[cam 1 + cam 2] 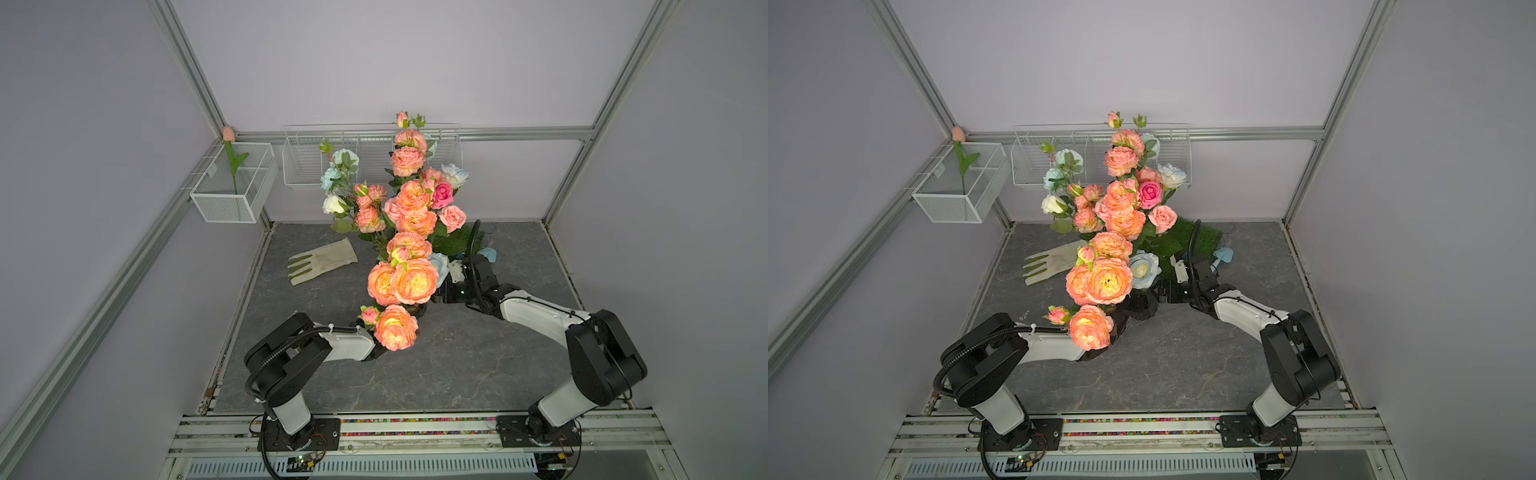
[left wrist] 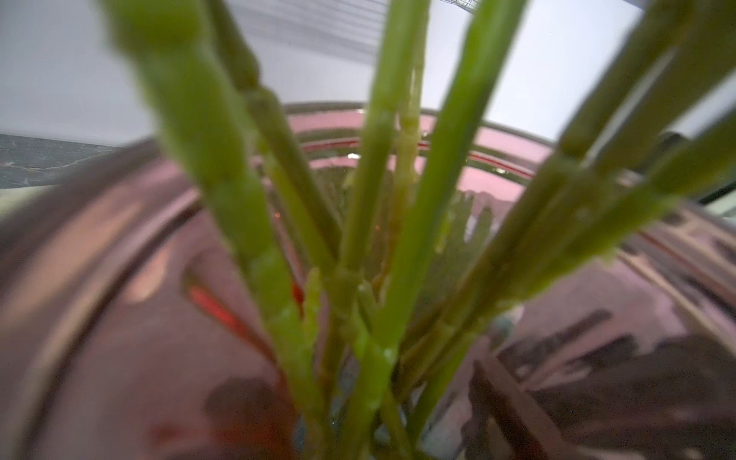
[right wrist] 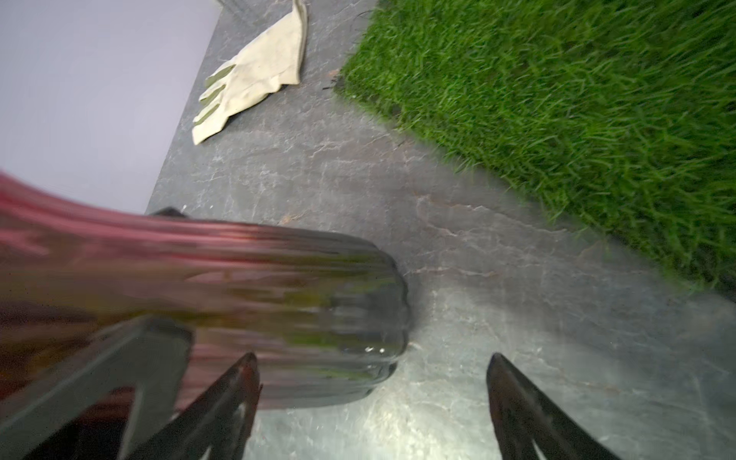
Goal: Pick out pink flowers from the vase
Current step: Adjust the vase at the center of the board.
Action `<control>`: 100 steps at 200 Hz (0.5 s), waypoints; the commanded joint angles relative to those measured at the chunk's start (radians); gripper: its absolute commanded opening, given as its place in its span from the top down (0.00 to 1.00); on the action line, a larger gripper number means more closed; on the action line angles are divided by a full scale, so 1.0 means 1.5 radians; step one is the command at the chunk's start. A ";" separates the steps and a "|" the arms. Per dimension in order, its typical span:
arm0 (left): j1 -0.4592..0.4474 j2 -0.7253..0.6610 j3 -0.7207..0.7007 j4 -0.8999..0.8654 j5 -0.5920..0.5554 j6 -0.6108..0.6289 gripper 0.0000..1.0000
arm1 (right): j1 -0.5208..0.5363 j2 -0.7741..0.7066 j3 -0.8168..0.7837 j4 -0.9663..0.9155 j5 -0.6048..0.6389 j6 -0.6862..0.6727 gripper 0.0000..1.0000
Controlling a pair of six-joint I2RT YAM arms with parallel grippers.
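The pink flowers [image 1: 413, 280] stand crowded in the vase [image 3: 278, 286] at the middle of the table [image 1: 478, 374], mixed with white and blue roses [image 1: 1144, 270]. A pink tulip stands in the wire basket at the left, so at least one pick seems to be done. The left arm [image 1: 349, 343] reaches in under the near blooms. The left claw is hidden there, and its camera shows only stems [image 2: 422, 223] at the vase's rim, so I cannot tell whether it grips one. The right claw [image 3: 372, 358] gapes wide and empty, just right of the vase's base. Next, I judge, one pink stem must be pinched alone and drawn straight up while the vase is steadied. A glove [image 1: 322, 262] lies far left, a grass mat [image 3: 557, 99] far right.
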 commanded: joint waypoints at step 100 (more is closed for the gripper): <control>-0.028 0.024 0.013 -0.232 0.164 0.085 1.00 | 0.059 -0.368 -0.132 -0.076 0.115 -0.111 0.00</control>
